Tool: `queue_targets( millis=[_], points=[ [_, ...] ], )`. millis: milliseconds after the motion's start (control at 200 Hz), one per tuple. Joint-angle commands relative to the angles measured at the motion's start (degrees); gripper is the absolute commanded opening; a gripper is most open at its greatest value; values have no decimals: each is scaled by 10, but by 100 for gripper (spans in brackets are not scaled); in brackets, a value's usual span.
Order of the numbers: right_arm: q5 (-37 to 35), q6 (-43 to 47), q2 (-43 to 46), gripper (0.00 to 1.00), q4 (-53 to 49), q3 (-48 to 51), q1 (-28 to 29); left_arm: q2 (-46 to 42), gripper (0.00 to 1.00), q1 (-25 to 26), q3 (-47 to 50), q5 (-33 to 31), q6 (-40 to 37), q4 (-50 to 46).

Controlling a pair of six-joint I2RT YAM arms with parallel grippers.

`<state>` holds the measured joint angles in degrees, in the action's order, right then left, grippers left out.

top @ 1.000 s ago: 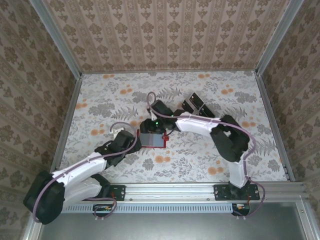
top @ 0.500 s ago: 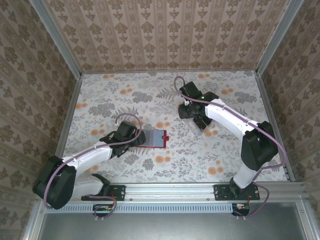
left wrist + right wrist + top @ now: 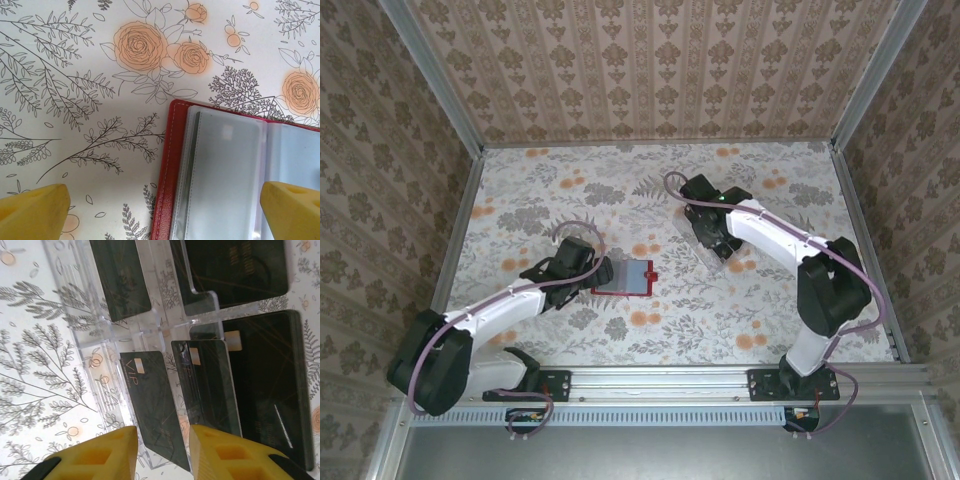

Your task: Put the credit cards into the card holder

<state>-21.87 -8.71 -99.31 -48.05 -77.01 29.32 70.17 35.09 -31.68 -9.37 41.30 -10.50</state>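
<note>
Damask-patterned wallpaper walls [image 3: 650,60] enclose a floral-printed table [image 3: 520,200] framed by aluminium rails [image 3: 720,375].

The top external camera hangs above and behind the silver mounting rail [image 3: 660,378], looking down and forward over the whole floral-printed counter [image 3: 550,190] as far as the patterned back wall [image 3: 660,70] — the widest, most distant view. The left wrist camera sits close above the counter, facing almost straight down on one half of the open red leather-like card holder [image 3: 165,175]. The right wrist camera is just as near, tilted down onto the flat black credit cards [image 3: 150,405] in a clear acrylic rack [image 3: 145,327]. Each wrist view shares its patch with the overhead one — the holder near the centre, the rack towards the right rear.
</note>
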Motion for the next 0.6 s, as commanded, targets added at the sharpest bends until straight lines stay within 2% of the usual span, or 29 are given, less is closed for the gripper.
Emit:
queue_targets(
  millis=[0,425,595],
  points=[
    [-21,11,-20,34,-11,9,-4,6,100,-5,-15,4,-11,-11],
    [-26,9,-54,33,1,18,-6,12,100,-5,-7,6,-8,-3],
    [-29,4,-32,33,7,25,-5,14,100,-5,-6,7,-8,-1]
  ],
)
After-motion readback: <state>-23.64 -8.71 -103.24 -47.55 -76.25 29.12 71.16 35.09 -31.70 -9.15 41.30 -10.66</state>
